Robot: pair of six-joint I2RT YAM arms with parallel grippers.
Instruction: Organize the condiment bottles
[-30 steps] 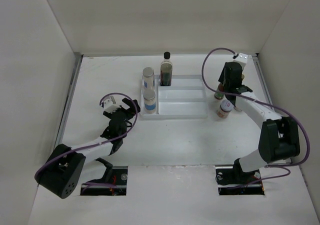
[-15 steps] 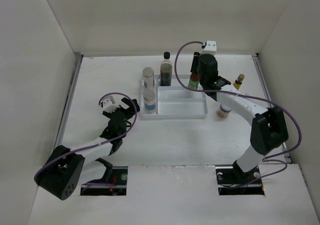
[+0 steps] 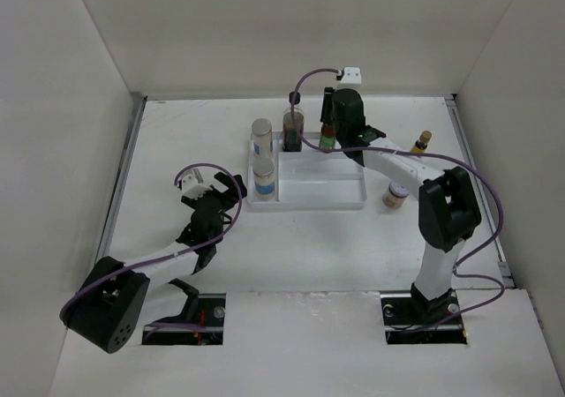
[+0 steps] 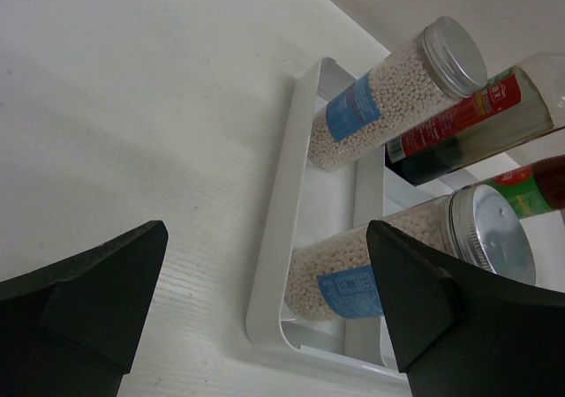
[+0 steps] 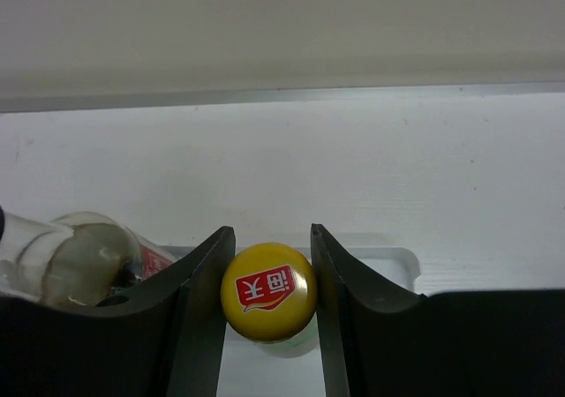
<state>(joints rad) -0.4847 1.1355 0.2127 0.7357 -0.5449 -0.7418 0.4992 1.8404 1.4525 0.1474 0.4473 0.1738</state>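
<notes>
My right gripper point(image 3: 330, 134) is shut on the yellow-capped red-green bottle point(image 5: 268, 293) and holds it over the back of the white divided tray point(image 3: 340, 200), just right of the tall dark black-capped bottle point(image 3: 293, 125). Two grey-lidded jars point(image 3: 261, 136) point(image 3: 264, 176) stand in the tray's left compartment; they also show in the left wrist view point(image 4: 388, 97) point(image 4: 397, 260). A small yellow-labelled bottle point(image 3: 421, 143) and a pinkish spice jar point(image 3: 396, 195) stand on the table right of the tray. My left gripper point(image 3: 222, 188) is open and empty, left of the tray.
White walls enclose the table on three sides. A metal strip point(image 3: 124, 172) runs along the left edge. The right arm's purple cable point(image 3: 305, 84) loops above the tall bottle. Bare table lies in front of the tray.
My right gripper has lifted the yellow-capped bottle from the table right of the tray and carried it left to the tray's back, beside the tall dark bottle. The left arm has not moved.
</notes>
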